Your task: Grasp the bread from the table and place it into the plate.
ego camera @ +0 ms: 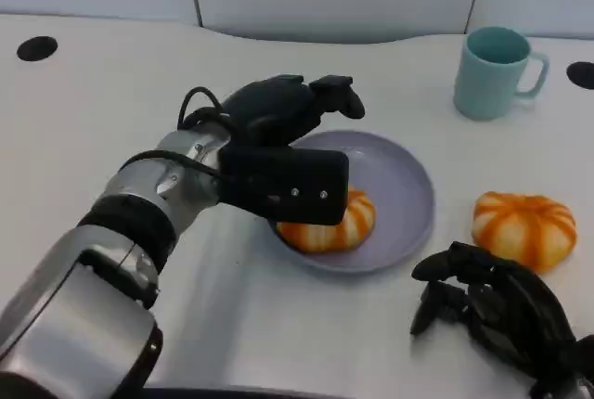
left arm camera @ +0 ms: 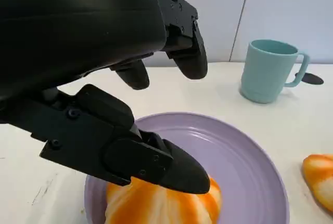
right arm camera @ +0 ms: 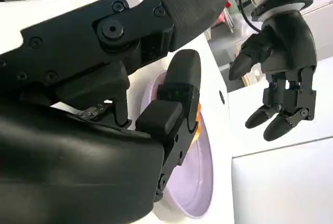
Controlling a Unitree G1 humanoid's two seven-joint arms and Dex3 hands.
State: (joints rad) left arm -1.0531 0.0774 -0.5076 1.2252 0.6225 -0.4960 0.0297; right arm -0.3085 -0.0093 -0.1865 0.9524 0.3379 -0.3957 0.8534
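Observation:
An orange-and-white striped bread [ego camera: 320, 232] lies in the lilac plate [ego camera: 408, 186] at the table's middle. My left hand [ego camera: 278, 130] hovers over the plate's near-left part, fingers spread above and its thumb just over the bread [left arm camera: 161, 206]; I cannot tell if the thumb touches it. The plate [left arm camera: 244, 166] is bare beyond the bread. A second striped bread [ego camera: 524, 227] rests on the table right of the plate. My right hand [ego camera: 492, 311] hangs near the front right, just in front of that bread, fingers apart and holding nothing. The right wrist view shows my left hand [right arm camera: 283, 52] with fingers hanging apart.
A teal cup [ego camera: 497, 72] stands at the back right, beyond the plate, handle to the right. Dark round holes sit in the white table at the far left [ego camera: 37, 47] and far right [ego camera: 582, 74]. A grey wall panel runs behind the table.

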